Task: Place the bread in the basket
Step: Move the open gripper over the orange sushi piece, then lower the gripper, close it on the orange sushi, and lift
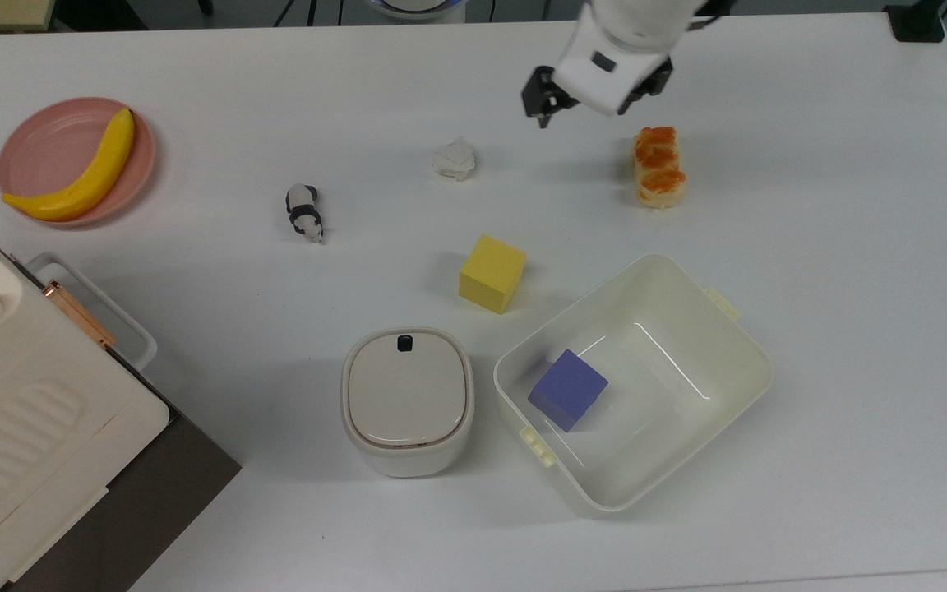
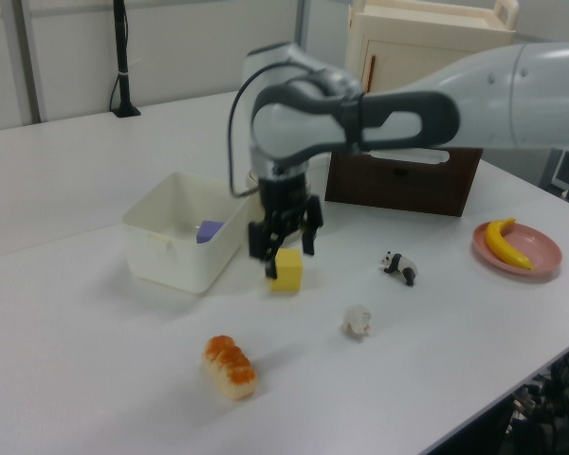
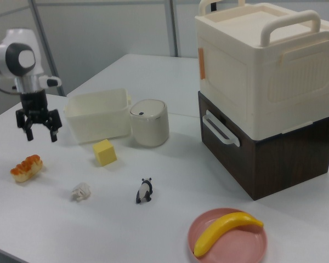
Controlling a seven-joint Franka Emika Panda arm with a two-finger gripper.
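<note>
The bread (image 1: 658, 167) is a small loaf with an orange-brown glazed top, lying on the white table in the top view's upper right. It also lies near the front in the left view (image 2: 229, 366) and at the right view's left (image 3: 26, 167). My gripper (image 1: 593, 103) hovers above the table just to the top view's left of the bread and slightly beyond it, open and holding nothing (image 2: 283, 248) (image 3: 41, 131). The basket (image 1: 757, 362) is a cream-white tub in the top view's lower right (image 2: 171, 256) (image 3: 96, 123), with a purple cube (image 1: 568, 389) inside it.
A yellow cube (image 1: 491, 274), a white wad (image 1: 454, 159) and a toy panda (image 1: 304, 212) sit mid-table. A white lidded container (image 1: 408, 401) stands beside the basket. A banana (image 1: 79, 168) lies on a pink plate (image 1: 38, 144). Stacked boxes (image 1: 21, 427) fill the top view's lower left.
</note>
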